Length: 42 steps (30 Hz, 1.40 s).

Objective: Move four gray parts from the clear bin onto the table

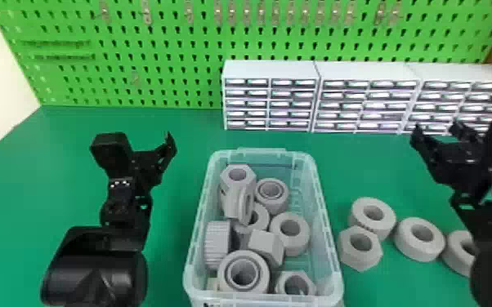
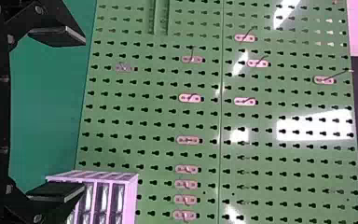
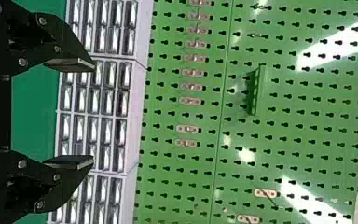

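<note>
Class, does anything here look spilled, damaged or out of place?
Nothing looks spilled or damaged. In the clear bin, the parts are just jumbled: one gray part stands on edge beside a nut, while rings lie flat on the table.

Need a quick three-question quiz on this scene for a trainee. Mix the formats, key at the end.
1. Count: how many gray parts can be seen on the table, to the right of the clear bin?

2. Pick one. The right gripper is:
A) shut on a gray ring
B) open, with nothing between its fingers
C) lowered into the clear bin

3. True or false: of the parts on the table, the hex nut lies farthest from the clear bin.

Key: 1. four; 2. B; 3. false, the rightmost ring does.
</note>
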{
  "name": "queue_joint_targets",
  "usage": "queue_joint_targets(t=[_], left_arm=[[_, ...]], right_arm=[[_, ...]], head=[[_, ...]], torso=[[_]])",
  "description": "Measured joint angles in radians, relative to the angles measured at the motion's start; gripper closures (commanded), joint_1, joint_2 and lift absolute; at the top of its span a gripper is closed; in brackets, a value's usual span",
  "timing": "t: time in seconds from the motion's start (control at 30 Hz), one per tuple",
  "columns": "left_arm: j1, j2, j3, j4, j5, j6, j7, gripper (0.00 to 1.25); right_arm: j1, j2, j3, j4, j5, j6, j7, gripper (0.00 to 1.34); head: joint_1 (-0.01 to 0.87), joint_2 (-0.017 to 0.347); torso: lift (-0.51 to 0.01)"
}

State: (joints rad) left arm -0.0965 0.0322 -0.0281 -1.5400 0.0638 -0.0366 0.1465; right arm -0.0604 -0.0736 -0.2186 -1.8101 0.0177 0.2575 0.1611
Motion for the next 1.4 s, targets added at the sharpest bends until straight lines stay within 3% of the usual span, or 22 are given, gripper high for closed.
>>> queue_joint_targets(t=[0.73,1.4], left_arm=[[0.009,0.000,0.011,-0.002,0.000,0.000,-0.007,0.18],[0.006,0.000,0.024,-0.002,0.000,-0.001,-0.007,0.18]], right_arm=[[-0.009,-0.022,0.038,0.000,0.001,0.035,0.000,0.55],[-0.003,-0.015,0.033,0.000,0.013,0.036,0.000,0.55]], head=[[0.693,0.072],[0.693,0.072]], torso=[[-0.052],[-0.052]])
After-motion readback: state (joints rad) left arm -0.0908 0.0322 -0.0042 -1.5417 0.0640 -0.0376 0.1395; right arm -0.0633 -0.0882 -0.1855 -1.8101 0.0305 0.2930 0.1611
